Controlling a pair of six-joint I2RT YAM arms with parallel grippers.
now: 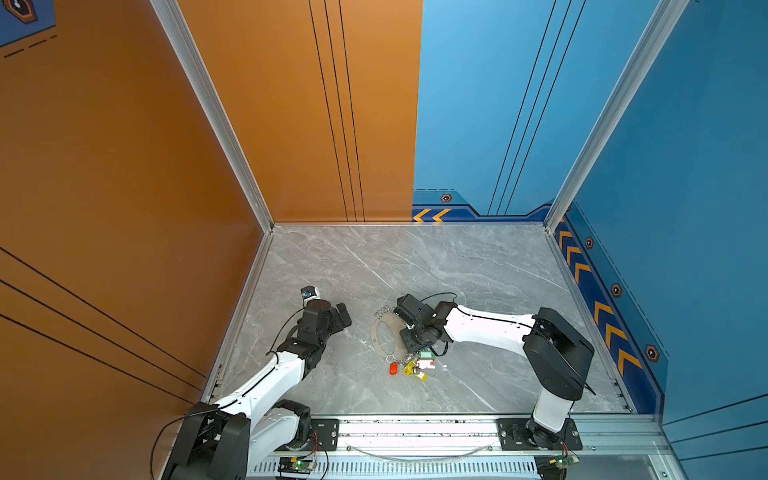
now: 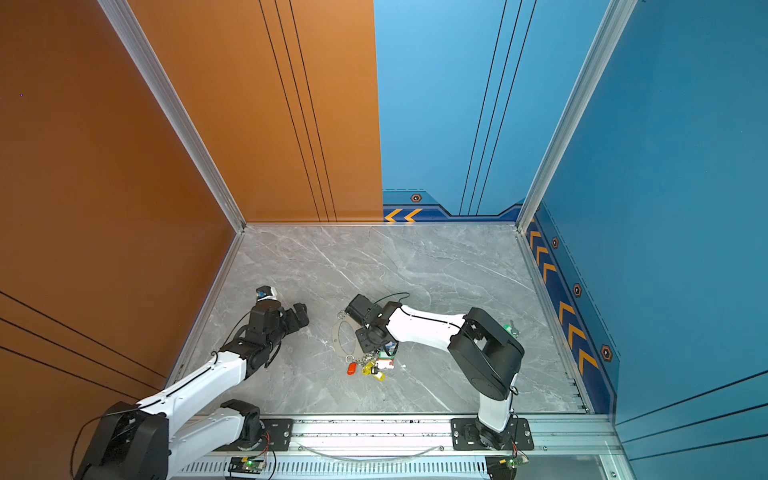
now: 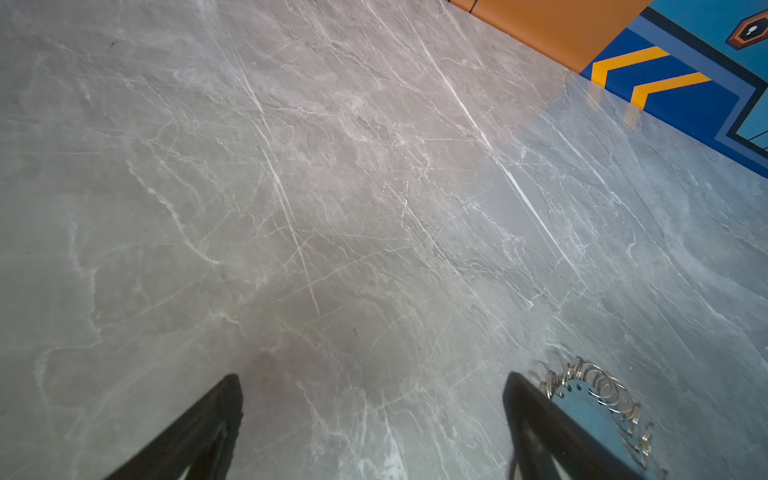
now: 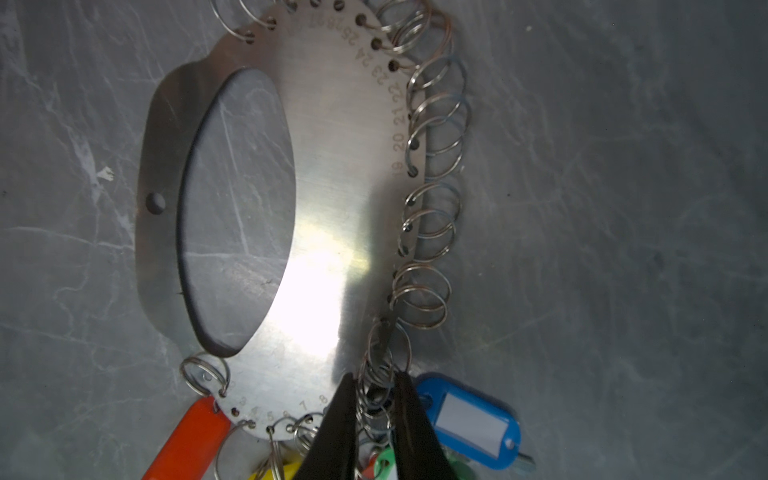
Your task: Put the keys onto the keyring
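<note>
The keyring (image 1: pixel 375 338) (image 2: pixel 335 337), a flat oval metal plate edged with small silver rings, lies flat mid-table. At its near end hang keys with red (image 1: pixel 393 368) (image 2: pixel 352 368), yellow (image 1: pixel 411 368) and green (image 1: pixel 424 355) tags. The right wrist view shows the plate (image 4: pixel 332 187) with orange-red (image 4: pixel 187 440), blue (image 4: pixel 469 419) and green (image 4: pixel 386 461) tags. My right gripper (image 4: pixel 374 378) (image 1: pixel 409 347) is partly open around a bunch of small rings at the plate's edge. My left gripper (image 1: pixel 345 318) (image 3: pixel 374 379) hangs open over bare table left of the keyring (image 3: pixel 582 399).
The grey marble table (image 1: pixel 457 270) is walled in orange on the left and back left and in blue on the right. A metal rail (image 1: pixel 415 428) with both arm bases runs along the front. A small green item (image 2: pixel 511 330) lies beyond the right arm's elbow.
</note>
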